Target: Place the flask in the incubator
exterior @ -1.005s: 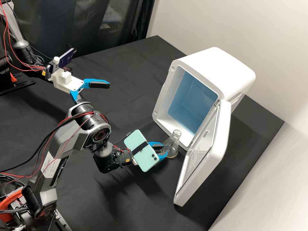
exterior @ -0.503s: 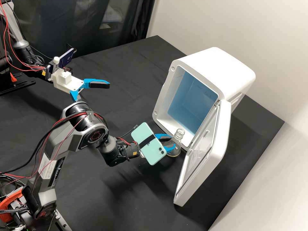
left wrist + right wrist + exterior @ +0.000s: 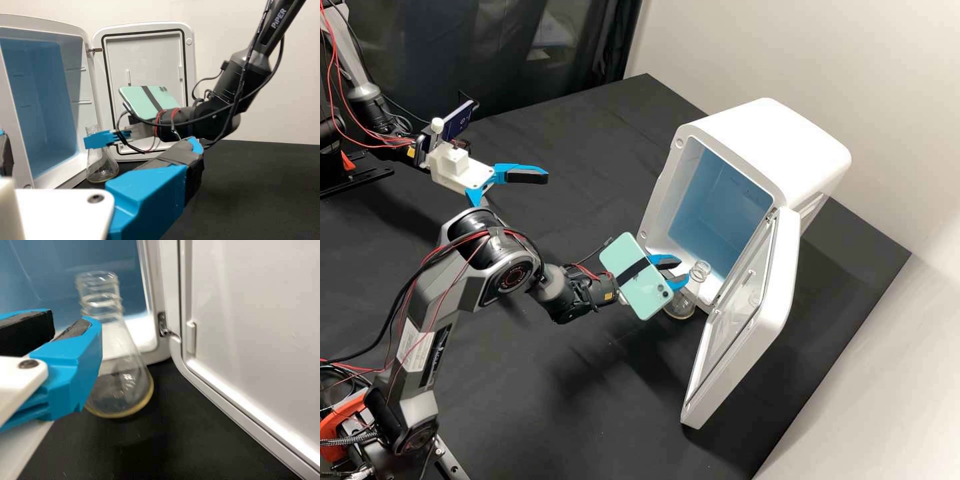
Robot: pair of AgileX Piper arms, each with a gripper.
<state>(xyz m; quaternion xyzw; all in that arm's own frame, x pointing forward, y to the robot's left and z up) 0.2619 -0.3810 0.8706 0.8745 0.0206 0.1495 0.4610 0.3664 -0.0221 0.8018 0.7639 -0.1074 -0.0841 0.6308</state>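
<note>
At open mouth of incubator (image 3: pixel 773 143): Erlenmeyer flask (image 3: pixel 699 272), clear glass, upright, neck just beside right gripper's fingers, base just beside lower front lip. Door (image 3: pixel 747 313) swung wide. Left gripper (image 3: pixel 510 190): fingers spread, above bench (image 3: pixel 587 120), well apart.

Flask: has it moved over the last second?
Yes. The flask, beside the right gripper's fingers, has shifted up and right toward the incubator, closer to its lower front rim.

Light: bright and even, from overhead.
Shadows: soft, on the black bench (image 3: pixel 587 133) under the right arm (image 3: pixel 477 277) and beside the incubator door (image 3: pixel 740 313).
Glare: faint glints on the flask (image 3: pixel 117 375).
</note>
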